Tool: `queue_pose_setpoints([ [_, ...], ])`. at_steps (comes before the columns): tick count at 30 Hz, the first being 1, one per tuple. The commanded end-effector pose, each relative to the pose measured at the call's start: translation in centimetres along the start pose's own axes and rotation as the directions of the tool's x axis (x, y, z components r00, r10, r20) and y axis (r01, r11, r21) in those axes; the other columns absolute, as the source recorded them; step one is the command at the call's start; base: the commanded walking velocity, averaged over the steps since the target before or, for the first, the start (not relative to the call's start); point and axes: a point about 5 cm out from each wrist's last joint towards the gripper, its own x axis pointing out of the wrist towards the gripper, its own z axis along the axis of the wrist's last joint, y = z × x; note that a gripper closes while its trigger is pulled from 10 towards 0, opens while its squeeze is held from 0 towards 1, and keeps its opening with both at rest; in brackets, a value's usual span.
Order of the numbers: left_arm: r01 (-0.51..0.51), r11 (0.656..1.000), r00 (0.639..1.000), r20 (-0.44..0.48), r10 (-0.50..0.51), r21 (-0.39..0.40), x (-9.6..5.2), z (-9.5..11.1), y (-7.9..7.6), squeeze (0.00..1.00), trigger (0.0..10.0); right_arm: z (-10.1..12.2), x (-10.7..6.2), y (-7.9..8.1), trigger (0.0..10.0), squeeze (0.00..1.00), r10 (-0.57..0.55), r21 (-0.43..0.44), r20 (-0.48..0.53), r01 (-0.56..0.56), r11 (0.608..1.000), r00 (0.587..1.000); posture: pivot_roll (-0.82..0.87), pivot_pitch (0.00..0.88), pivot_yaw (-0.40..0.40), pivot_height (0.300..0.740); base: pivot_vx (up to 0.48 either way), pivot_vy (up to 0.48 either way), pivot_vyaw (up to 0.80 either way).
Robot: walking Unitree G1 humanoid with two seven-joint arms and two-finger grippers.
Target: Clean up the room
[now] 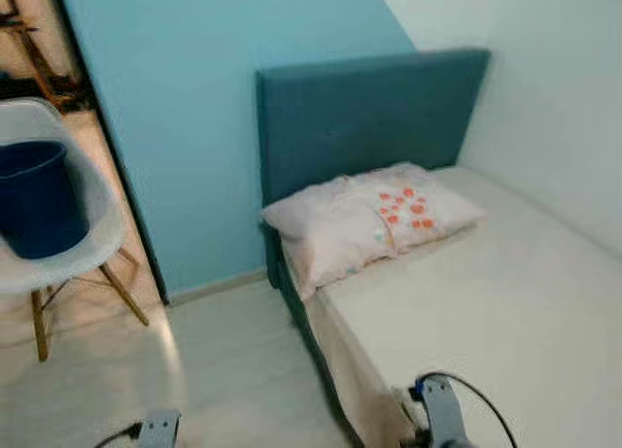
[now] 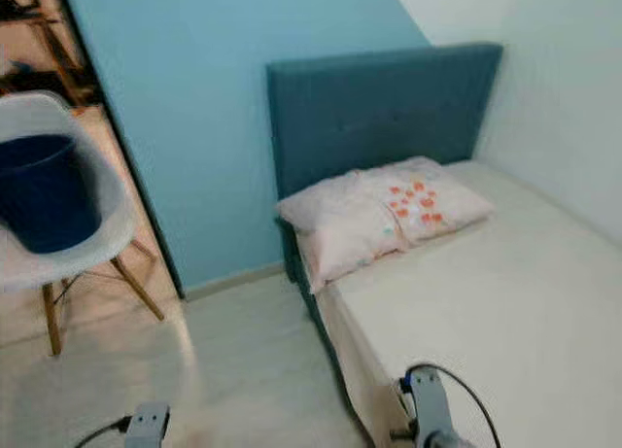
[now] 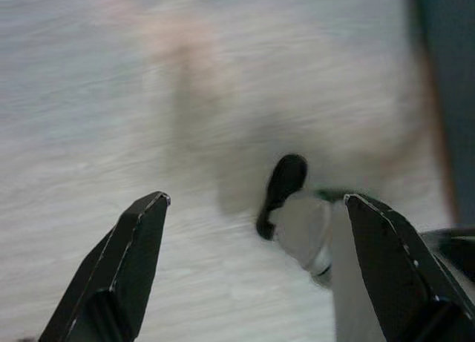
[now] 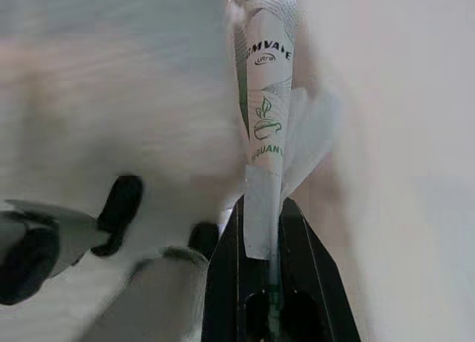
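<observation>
My right gripper (image 4: 261, 231) is shut on a crumpled white paper wrapper (image 4: 265, 97) with green print, which sticks out past the fingertips. The right wrist (image 1: 439, 409) shows at the bottom of the head view, by the bed's near corner. My left gripper (image 3: 256, 223) is open above pale floor, nothing between its black fingers (image 3: 130, 245). The left wrist (image 1: 157, 429) sits low at the bottom left. A dark blue bucket (image 1: 39, 195) stands on the seat of a white chair (image 1: 102, 229) at the left.
A bed with a white sheet (image 1: 505, 302), a teal headboard (image 1: 369, 118) and a pale pillow (image 1: 369, 220) with orange spots fills the right side. A light blue wall (image 1: 194, 127) stands behind. Pale floor (image 1: 224, 361) runs between chair and bed.
</observation>
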Motion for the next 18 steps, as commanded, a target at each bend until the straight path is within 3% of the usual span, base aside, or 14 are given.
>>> queue_pose_setpoints([
  [1,0.001,1.000,0.999,-0.038,0.000,0.012,-0.21,-1.07,0.07,0.00,10.0,0.05,-0.02,-0.13,10.0,0.00,-0.001,-0.007,-0.001,0.001,1.000,1.000,0.05,0.000,-0.048,0.740,0.000,0.000,0.80],
  [18,0.014,0.998,0.999,-0.047,-0.011,0.055,-0.25,-1.16,0.31,0.00,10.0,-0.63,0.05,0.63,10.0,0.00,0.006,0.032,-0.011,-0.005,0.999,1.000,0.02,0.000,-0.005,0.740,0.000,0.000,0.80],
])
